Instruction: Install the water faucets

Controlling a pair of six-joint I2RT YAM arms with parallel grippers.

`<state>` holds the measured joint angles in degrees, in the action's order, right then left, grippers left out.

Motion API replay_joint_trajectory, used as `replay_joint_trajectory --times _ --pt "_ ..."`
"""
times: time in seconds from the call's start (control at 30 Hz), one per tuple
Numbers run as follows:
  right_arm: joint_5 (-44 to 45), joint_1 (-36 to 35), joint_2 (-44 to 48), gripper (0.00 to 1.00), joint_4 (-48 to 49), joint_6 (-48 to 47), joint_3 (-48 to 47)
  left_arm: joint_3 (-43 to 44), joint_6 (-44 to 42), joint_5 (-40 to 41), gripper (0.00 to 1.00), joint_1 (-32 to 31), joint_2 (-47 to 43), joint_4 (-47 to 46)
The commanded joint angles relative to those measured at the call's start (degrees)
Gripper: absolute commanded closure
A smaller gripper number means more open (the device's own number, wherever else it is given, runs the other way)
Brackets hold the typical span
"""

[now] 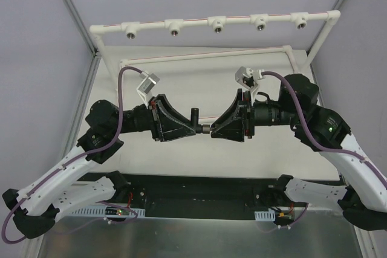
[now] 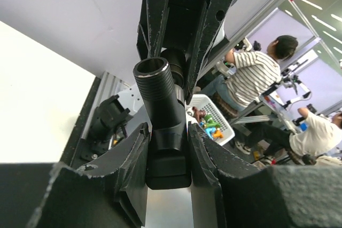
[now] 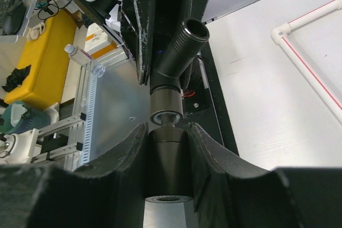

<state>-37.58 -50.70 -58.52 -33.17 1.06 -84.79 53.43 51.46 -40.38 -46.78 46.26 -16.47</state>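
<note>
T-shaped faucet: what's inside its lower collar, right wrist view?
The narrow neck of the stubby cylinder enters the collar of the T-shaped faucet; how deep is hidden by the collar.

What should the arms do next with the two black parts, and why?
Probably ease the right gripper toward the left gripper, seating its stubby cylinder into the T-shaped faucet held there. The right wrist view shows them lined up end to end, with only a narrow neck between.
</note>
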Motion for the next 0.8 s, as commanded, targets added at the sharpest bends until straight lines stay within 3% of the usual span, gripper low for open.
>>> replay_joint_trajectory --times 0.0,0.43,0.77 --pt "-0.12 -0.46 -2.12 1.0 11.1 7.27 1.47 1.85 -9.17 1.0 1.0 -1.12 -0.38 2.67" --pt "-4.69 -0.46 -3.53 1.0 17.26 19.85 1.04 -1.31 -25.43 2.67 1.0 -1.12 -5.92 1.18" --pt "-7.94 -0.37 -4.85 1.0 17.61 25.65 0.24 0.71 -43.36 0.83 1.0 -1.12 -6.54 10.39"
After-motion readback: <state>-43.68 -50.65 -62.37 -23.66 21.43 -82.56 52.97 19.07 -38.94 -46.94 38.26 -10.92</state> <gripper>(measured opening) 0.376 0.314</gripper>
